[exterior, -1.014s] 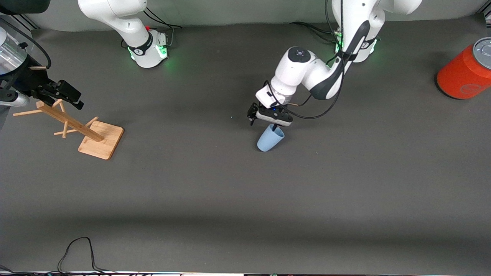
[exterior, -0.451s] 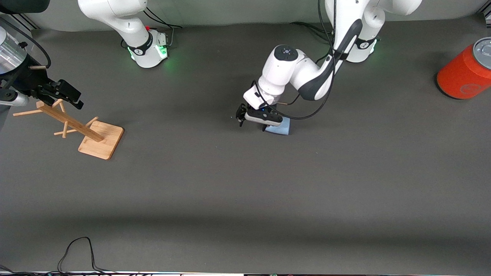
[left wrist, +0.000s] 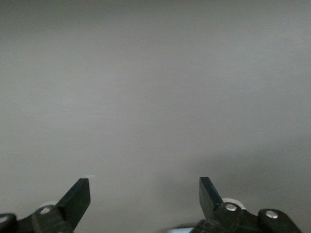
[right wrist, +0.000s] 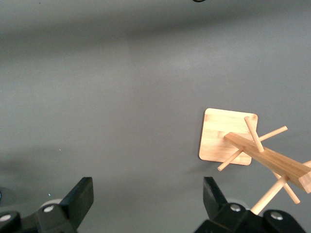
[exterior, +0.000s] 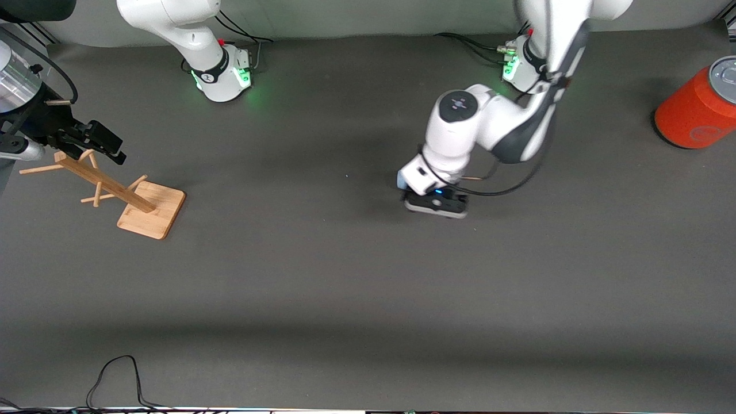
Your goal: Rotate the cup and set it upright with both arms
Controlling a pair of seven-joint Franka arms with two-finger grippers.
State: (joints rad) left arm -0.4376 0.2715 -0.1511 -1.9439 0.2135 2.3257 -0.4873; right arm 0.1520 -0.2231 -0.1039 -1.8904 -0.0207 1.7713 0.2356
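While my left arm moved over the middle of the dark grey surface (exterior: 322, 276), my left hand (exterior: 435, 204) hung low over it with its fingers (left wrist: 77, 198) spread wide and nothing between them. Only a small pale-blue sliver of the cup (exterior: 401, 180) showed in the front view, at the edge of my left wrist housing; the rest was hidden under the wrist, so I could not tell whether the cup stood upright or lay on its side. The left wrist view showed only bare surface between the open fingers.

My right arm waited at its own end of the surface. My right hand (exterior: 95, 140) hovered over the top of the wooden mug tree (exterior: 123, 198), its fingers (right wrist: 80, 196) also released and gripping nothing. The mug tree stood on its square wooden base, with pegs projecting from the stem.

An orange-red can (exterior: 698, 106) with a grey top stood at the left arm's end of the surface, well apart from the cup. A black cable (exterior: 115, 374) lay looped at the edge of the surface nearest the front camera.
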